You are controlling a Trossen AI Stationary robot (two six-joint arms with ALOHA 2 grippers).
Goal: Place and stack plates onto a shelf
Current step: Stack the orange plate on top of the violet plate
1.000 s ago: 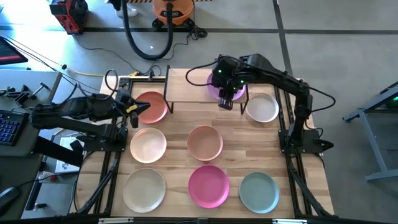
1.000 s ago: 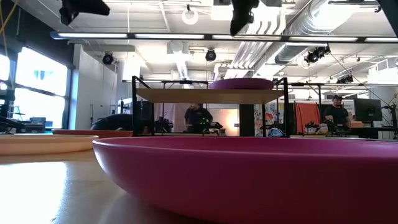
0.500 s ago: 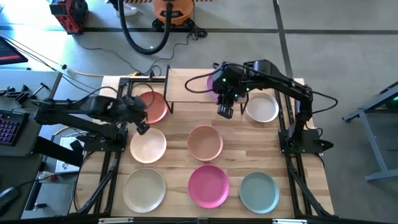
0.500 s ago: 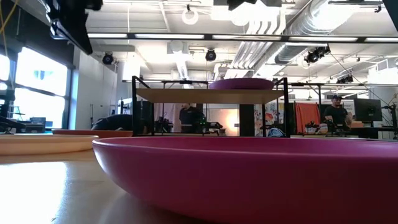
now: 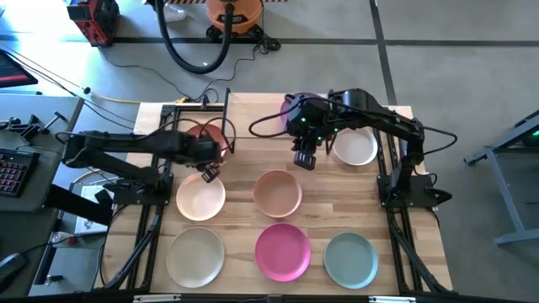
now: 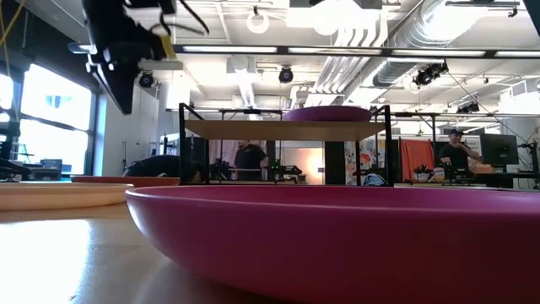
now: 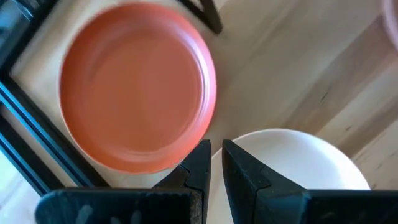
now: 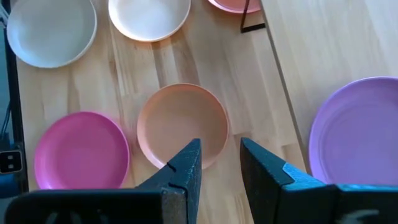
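Plates: seven round matte dishes lie flat on the wood surface point(image 5: 244, 181); the purple plate point(image 8: 357, 130) rests on the shelf point(image 6: 283, 129).
Left end effector point(image 7: 216, 163): fingers nearly closed, empty, above the gap between the terracotta plate point(image 7: 137, 84) and the cream plate point(image 7: 286, 165).
Right end effector point(image 8: 219, 163): fingers slightly parted, empty, over bare wood between the tan-pink plate point(image 8: 181, 123) and the shelf.

Two dark jointed arms, looping black cables, green lights by right tool point(image 5: 304, 160)
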